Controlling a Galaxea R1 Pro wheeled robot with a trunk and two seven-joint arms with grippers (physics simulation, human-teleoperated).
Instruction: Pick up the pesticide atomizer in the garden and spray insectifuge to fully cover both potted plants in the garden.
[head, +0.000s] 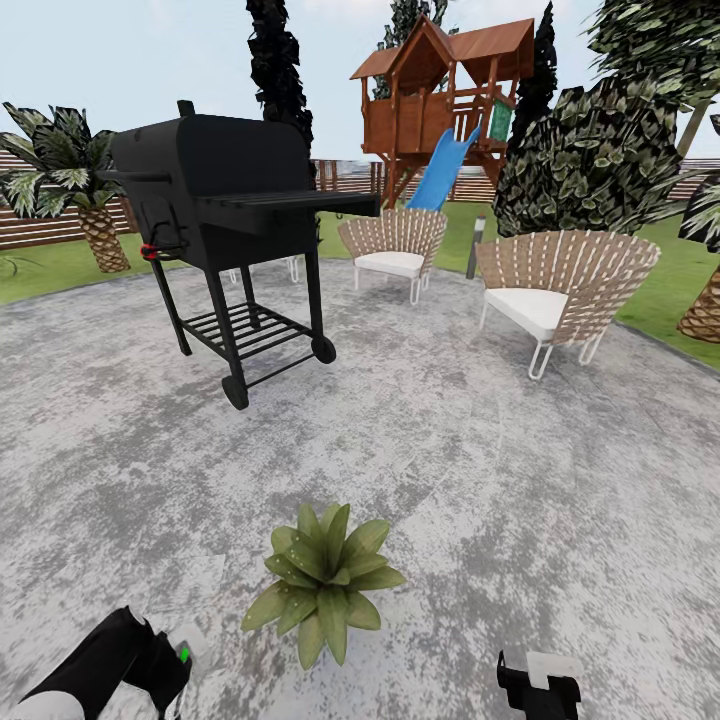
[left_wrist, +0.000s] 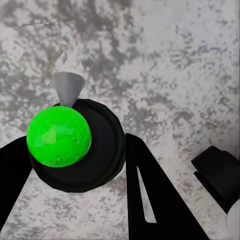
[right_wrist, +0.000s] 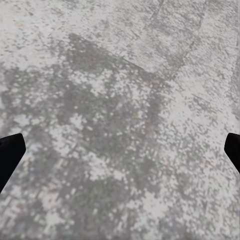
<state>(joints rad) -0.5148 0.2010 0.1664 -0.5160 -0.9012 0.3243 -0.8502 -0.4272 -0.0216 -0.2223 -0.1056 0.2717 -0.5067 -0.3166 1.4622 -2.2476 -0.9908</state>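
Observation:
One potted plant (head: 325, 580), a low rosette of pointed green leaves, stands on the grey stone patio (head: 420, 450) of the garden, close in front of me. My left gripper (head: 165, 665) hangs just left of the plant, shut on the pesticide atomizer (head: 184, 655). In the left wrist view the pesticide atomizer (left_wrist: 75, 145) is a dark round body with a bright green ball and a pale nozzle, held between the black fingers (left_wrist: 150, 190). My right gripper (head: 538, 690) is low to the plant's right. Its fingertips (right_wrist: 10, 155) stand wide apart over bare stone, open and empty.
A black wheeled grill (head: 230, 200) stands at the back left. Two wicker chairs (head: 395, 245) (head: 560, 290) and a grey bollard lamp (head: 476, 245) are at the back right. Beyond lie lawn, a wooden playhouse with a blue slide (head: 440, 100), palms (head: 90, 200) and a fence.

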